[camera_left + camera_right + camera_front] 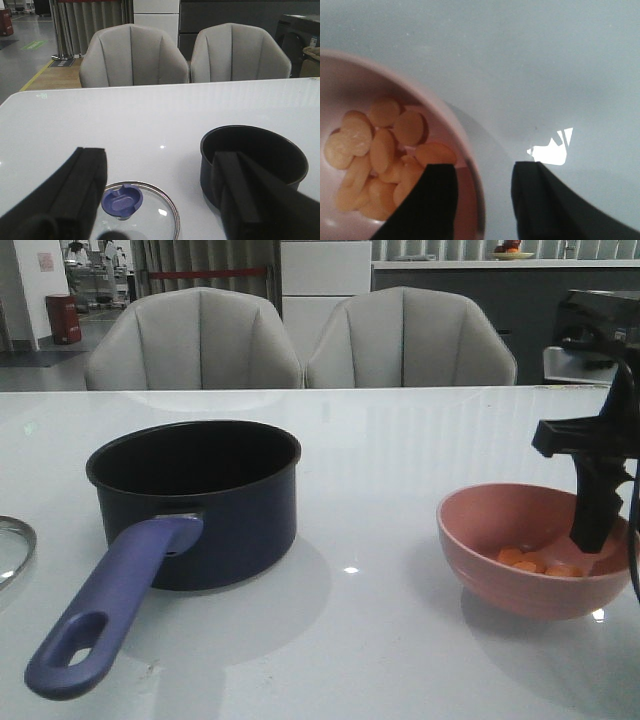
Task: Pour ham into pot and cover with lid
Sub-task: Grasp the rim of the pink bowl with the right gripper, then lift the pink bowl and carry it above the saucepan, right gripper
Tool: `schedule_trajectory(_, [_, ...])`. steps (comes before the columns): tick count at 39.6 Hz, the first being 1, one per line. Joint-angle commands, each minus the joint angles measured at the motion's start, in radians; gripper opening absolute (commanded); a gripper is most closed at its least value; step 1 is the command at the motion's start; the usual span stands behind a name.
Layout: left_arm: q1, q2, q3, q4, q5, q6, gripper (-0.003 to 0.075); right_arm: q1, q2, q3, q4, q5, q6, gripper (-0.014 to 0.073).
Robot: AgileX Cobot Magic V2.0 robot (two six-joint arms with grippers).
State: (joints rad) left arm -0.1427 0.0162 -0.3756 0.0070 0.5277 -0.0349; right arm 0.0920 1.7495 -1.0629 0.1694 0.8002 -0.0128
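No step of the task is complete. The ham (pixel 532 562) lies in the pink bowl (pixel 500 575) at 4 o'clock on the table (pixel 400 470); the wrist view shows many slices. The right gripper (pixel 482 200) straddles the bowl's rim, jaws parted, one finger inside and one outside, not yet clamped. The pot (pixel 200 505) stands empty at 9 o'clock. The lid (pixel 137 210) rests beside it (uncovered pot), under the open, empty left gripper (pixel 160 200). Pouring and covering remain.

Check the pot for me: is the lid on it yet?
Off. The pot stands open with a dark interior, and the lid lies flat on the table beside it, knob up.
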Motion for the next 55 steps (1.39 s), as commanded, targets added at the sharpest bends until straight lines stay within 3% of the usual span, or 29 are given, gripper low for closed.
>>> schedule_trajectory(1, [-0.006, 0.016, -0.024, -0.002, -0.078, -0.006, 0.0480, -0.006, -0.008, -0.029, 0.007, -0.029, -0.027, 0.0360])
schedule_trajectory(4, [-0.006, 0.016, -0.024, -0.002, -0.078, -0.006, 0.0480, -0.006, 0.000, -0.029, 0.011, -0.048, -0.042, 0.0269])
schedule_trajectory(7, [-0.006, 0.016, -0.024, -0.002, -0.078, -0.006, 0.0480, -0.006, 0.000, -0.029, 0.028, -0.079, -0.073, 0.0116])
schedule_trajectory(10, [-0.006, 0.016, -0.024, -0.002, -0.078, -0.006, 0.0480, -0.006, 0.000, -0.041, 0.056, -0.084, -0.116, 0.0153])
schedule_trajectory(21, [-0.006, 0.016, -0.024, -0.002, -0.078, -0.006, 0.0480, 0.044, -0.067, -0.122, 0.108, -0.085, -0.193, 0.0146])
schedule_trajectory(33, [-0.006, 0.016, -0.024, -0.002, -0.078, -0.006, 0.0480, 0.214, -0.126, -0.285, 0.196, -0.089, -0.200, 0.0146])
schedule_trajectory(39, [-0.006, 0.016, -0.024, -0.002, -0.078, -0.006, 0.0480, 0.324, -0.113, -0.371, 0.195, -0.134, -0.272, 0.0146])
schedule_trajectory(46, [-0.006, 0.016, -0.024, -0.002, -0.078, -0.006, 0.0480, 0.449, -0.094, -0.415, 0.098, -0.301, -0.282, 0.0139])
schedule_trajectory(55, [-0.006, 0.016, -0.024, -0.002, -0.078, -0.006, 0.0480, 0.524, -0.072, -0.416, -0.117, -0.510, -0.281, 0.0139])
